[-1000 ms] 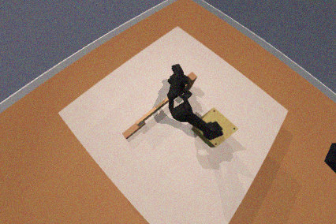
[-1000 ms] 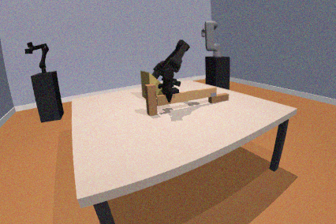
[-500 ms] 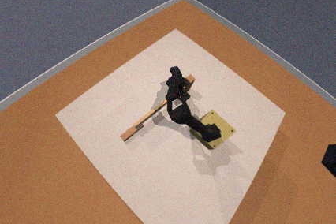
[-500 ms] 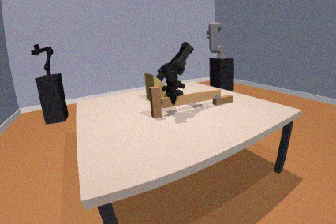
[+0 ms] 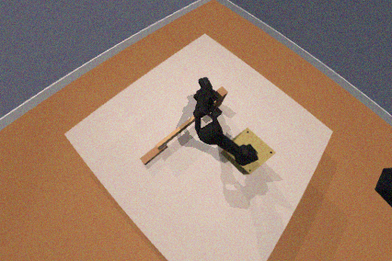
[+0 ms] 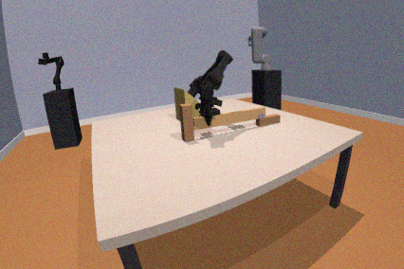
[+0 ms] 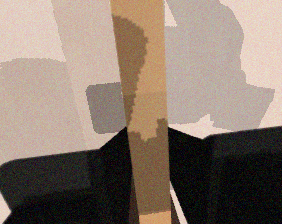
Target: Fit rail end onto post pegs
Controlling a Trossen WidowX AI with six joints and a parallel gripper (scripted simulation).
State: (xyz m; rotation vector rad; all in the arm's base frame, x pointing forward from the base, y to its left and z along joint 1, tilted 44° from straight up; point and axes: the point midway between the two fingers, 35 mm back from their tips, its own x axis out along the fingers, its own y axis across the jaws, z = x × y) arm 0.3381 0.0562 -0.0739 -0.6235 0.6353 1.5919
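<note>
The long wooden rail [image 5: 177, 133] [image 6: 239, 116] [image 7: 154, 60] runs from the post to the footboard block and stands clear of the table along its length, looking about level. Its far end is at the bracket [image 6: 261, 116] on the low footboard block [image 5: 150, 156] [image 6: 271, 120]. Its near end is right beside the upright post [image 5: 223, 95] [image 6: 188, 123], with no clear gap in the exterior view. The pegs and holes cannot be seen, so how far they are joined is hidden. My gripper [image 6: 209, 120] [image 7: 142, 130] is shut on the rail, close to the post.
The olive-yellow plate [image 5: 261, 148] [image 6: 178, 100] at the arm's base stands behind the rail and post. The white table [image 5: 138, 201] [image 6: 156, 188] bears everything. Two other arms on black pedestals [image 6: 63, 117] [image 6: 266, 86] stand off the table.
</note>
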